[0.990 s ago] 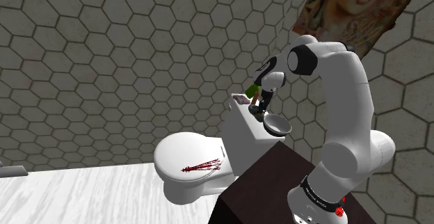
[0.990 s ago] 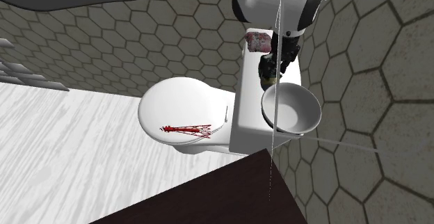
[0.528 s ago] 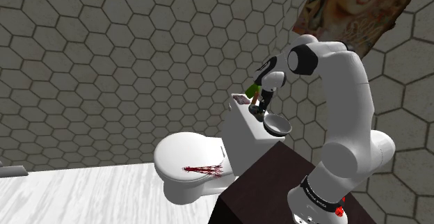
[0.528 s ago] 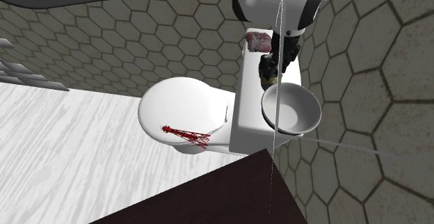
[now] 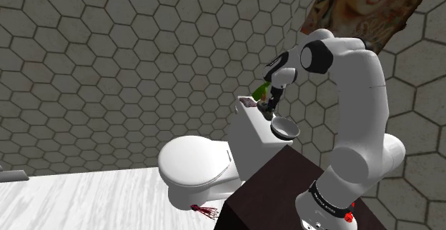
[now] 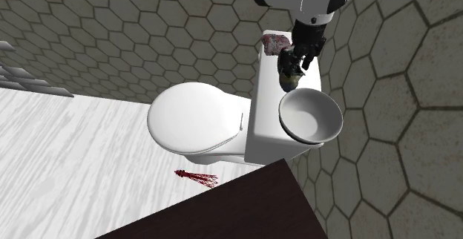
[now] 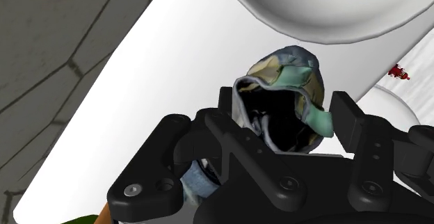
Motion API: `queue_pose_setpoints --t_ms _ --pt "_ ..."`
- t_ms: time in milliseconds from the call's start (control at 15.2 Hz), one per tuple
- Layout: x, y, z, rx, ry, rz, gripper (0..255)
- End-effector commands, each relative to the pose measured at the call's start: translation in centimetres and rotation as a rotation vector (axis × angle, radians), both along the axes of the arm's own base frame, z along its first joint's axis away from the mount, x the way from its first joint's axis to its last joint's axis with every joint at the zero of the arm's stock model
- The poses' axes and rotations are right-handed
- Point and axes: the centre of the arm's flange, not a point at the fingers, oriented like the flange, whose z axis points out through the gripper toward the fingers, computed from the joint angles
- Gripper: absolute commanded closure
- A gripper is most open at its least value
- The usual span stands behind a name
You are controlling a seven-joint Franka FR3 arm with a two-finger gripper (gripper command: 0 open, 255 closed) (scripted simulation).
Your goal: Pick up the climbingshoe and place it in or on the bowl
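Note:
My black gripper (image 7: 288,118) is shut on the climbing shoe (image 7: 282,108), a grey, tan and teal shoe whose dark opening faces the camera. Both fingers (image 7: 348,122) press its sides. In the second exterior view the gripper (image 6: 294,65) holds the shoe (image 6: 289,80) just over the white toilet tank lid (image 6: 267,104), right beside the rim of the bowl (image 6: 310,116). The grey-white bowl (image 5: 286,128) stands on the tank's end nearest the stand, with the gripper (image 5: 268,107) next to it. Seen from the hand, the bowl (image 7: 334,7) lies just ahead of the shoe.
A pinkish object (image 6: 276,44) lies on the tank's far end, and something green (image 5: 260,91) shows behind the hand. The white toilet lid (image 6: 194,119) is down. A red spiky thing (image 6: 194,176) lies on the pale floor by the dark stand (image 5: 271,186). Hexagon-tiled walls stand close.
The arm has risen a little with the shoe still in the fingers. The red spiky thing slid off the toilet lid and now lies on the floor.

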Motion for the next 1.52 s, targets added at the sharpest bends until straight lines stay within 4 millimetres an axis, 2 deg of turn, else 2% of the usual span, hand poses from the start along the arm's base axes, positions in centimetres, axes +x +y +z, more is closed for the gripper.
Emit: queue_pose_setpoints --t_ms 0,1320,1452 --pt "0.1 -0.1 1.0 0.000 0.000 0.000 255" --pt "0.0 -0.1 11.3 0.000 0.000 0.000 255" --pt "-2.5 0.5 11.8 0.000 0.000 0.000 255"
